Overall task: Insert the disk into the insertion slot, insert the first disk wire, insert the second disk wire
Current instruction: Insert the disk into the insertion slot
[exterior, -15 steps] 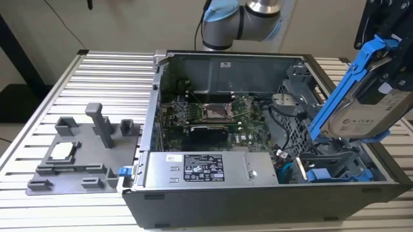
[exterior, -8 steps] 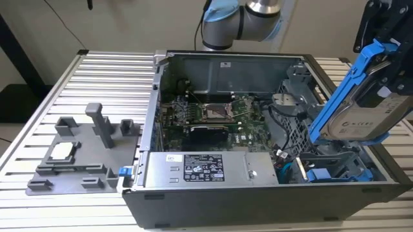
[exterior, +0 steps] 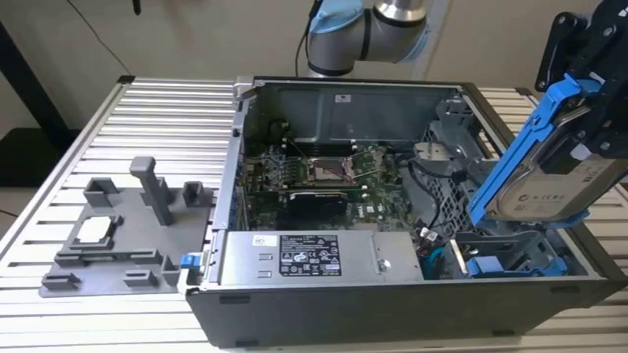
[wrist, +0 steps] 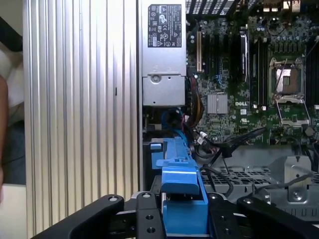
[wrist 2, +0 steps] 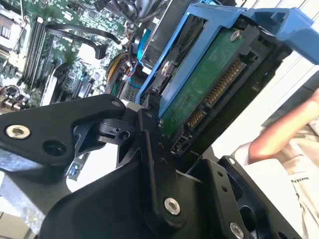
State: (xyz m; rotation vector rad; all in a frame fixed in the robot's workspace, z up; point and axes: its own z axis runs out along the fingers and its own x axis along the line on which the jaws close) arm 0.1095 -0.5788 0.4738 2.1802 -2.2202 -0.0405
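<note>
Fixture block (exterior: 118, 235): one, grey, on the slatted table (exterior: 147, 132), exterior view's left.
Computer case (exterior: 393, 95): one, open.
Disk (exterior: 545, 187): one, silver-grey, white label, blue carrier. It is steeply tilted above the insertion slot (exterior: 515, 246), with its upper end hidden.
Gripper (wrist: 184, 216): clamped on the disk.

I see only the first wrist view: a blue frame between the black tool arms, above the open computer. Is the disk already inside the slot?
Observer: No. In the exterior view the tool holds the disk tilted in the air, over the slot of the cage.
Operator: Is something else in that cage?
Observer: Yes, another blue holder sits low in it.
Operator: What does the second wrist view show of the disk?
Observer: Its green circuit board with a row of contacts.
</note>
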